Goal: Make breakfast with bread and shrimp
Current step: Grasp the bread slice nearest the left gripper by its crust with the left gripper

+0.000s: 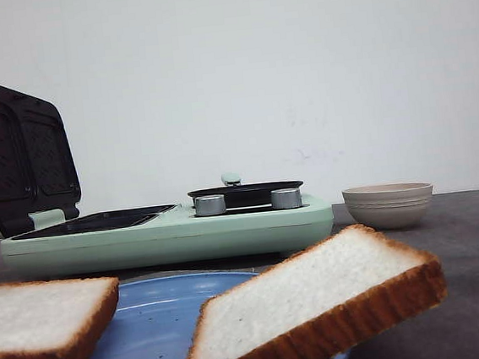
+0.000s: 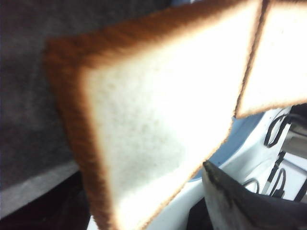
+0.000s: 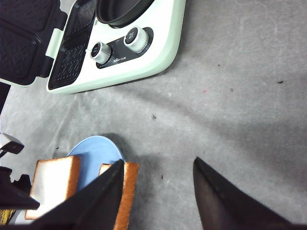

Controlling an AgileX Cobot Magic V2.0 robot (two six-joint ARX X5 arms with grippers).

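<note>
Two slices of bread lie on a blue plate at the table's near edge: one at the left, the other tilted with its right end raised. The left wrist view is filled by the left slice, with the other slice beyond it. My left gripper is right at that slice. One finger shows far out to the side, its tip at the crust, and the other shows on the slice's other side. My right gripper hangs open over bare table beside the plate. No shrimp is in view.
A mint-green sandwich maker stands mid-table with its dark lid open at the left and a black pan on its right half. A beige bowl sits to its right, its inside hidden. Grey table lies to the right.
</note>
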